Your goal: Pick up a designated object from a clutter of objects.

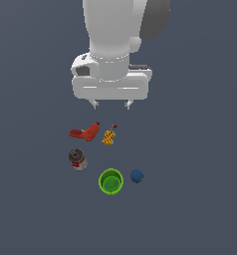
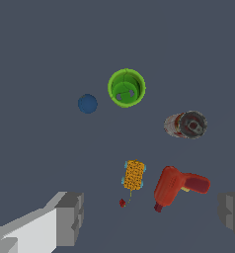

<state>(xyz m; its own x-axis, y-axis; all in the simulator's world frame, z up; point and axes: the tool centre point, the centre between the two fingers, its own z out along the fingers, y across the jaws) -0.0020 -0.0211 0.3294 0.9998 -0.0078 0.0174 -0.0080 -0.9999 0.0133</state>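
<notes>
The designated object is a bright green round cup (image 1: 111, 181) (image 2: 126, 87), standing upright on the dark floor with its mouth facing up. My gripper (image 1: 112, 105) (image 2: 151, 217) hangs open well above the clutter, over the red drill toy and orange piece and apart from the cup. Nothing is between its fingers (image 2: 70, 217). A blue ball (image 1: 136, 176) (image 2: 87, 104) lies just beside the cup. The dark can (image 1: 77, 159) (image 2: 187, 124) stands upright on the cup's other side.
A red drill-like toy (image 1: 85, 132) (image 2: 176, 186) and a small orange-yellow piece (image 1: 108, 137) (image 2: 134, 174) lie close together below the gripper. A tiny red bit (image 1: 115, 126) (image 2: 122, 202) sits by the orange piece.
</notes>
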